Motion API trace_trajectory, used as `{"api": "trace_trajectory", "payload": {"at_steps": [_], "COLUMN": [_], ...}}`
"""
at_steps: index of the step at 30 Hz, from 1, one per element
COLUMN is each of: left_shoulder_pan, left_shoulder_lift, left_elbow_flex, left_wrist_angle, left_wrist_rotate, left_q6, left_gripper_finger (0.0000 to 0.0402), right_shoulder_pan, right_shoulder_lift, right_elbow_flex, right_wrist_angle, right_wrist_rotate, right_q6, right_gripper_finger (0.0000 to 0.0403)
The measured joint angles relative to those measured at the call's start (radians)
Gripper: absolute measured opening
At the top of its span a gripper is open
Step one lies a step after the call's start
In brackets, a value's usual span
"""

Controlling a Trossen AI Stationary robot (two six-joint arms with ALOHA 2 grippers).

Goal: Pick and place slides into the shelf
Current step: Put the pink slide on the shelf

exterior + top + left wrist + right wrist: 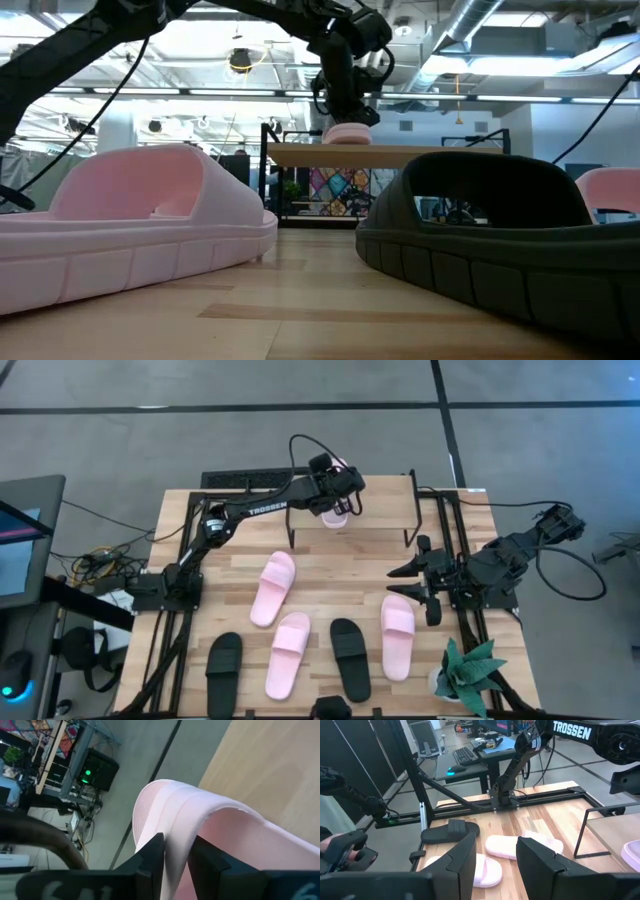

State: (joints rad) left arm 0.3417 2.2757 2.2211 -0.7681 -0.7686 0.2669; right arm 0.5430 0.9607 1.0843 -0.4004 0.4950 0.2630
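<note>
Light-wood slatted table [330, 560] on grey floor; open-ceiling office behind. Arm lettered "TROSSEN". Left gripper [340, 503] clamped a pink slide [335, 515] on the shelf [380, 510]. Right gripper [415, 582] rested partly open. Five slides lay on the table.

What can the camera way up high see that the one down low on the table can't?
Only the high view shows the right gripper waiting open, a potted plant, and all five slides on the table. Only the low view shows the room's ceiling lights and pipes. Both show the left gripper holding a pink slide at the shelf, plus a black slide.
</note>
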Motion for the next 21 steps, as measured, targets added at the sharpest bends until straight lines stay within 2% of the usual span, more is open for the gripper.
{"api": "trace_trajectory", "payload": {"at_steps": [21], "left_shoulder_pan": [-0.008], "left_shoulder_lift": [0.0], "left_elbow_flex": [0.0], "left_wrist_angle": [-0.001], "left_wrist_rotate": [0.001], "left_q6": [0.018], "left_gripper_finger": [0.0071], "right_shoulder_pan": [0.0], "right_shoulder_lift": [0.0], "right_elbow_flex": [0.0], "right_wrist_angle": [0.001], "right_wrist_rotate": [0.0], "right_q6": [0.011], "right_gripper_finger": [0.0127]}}
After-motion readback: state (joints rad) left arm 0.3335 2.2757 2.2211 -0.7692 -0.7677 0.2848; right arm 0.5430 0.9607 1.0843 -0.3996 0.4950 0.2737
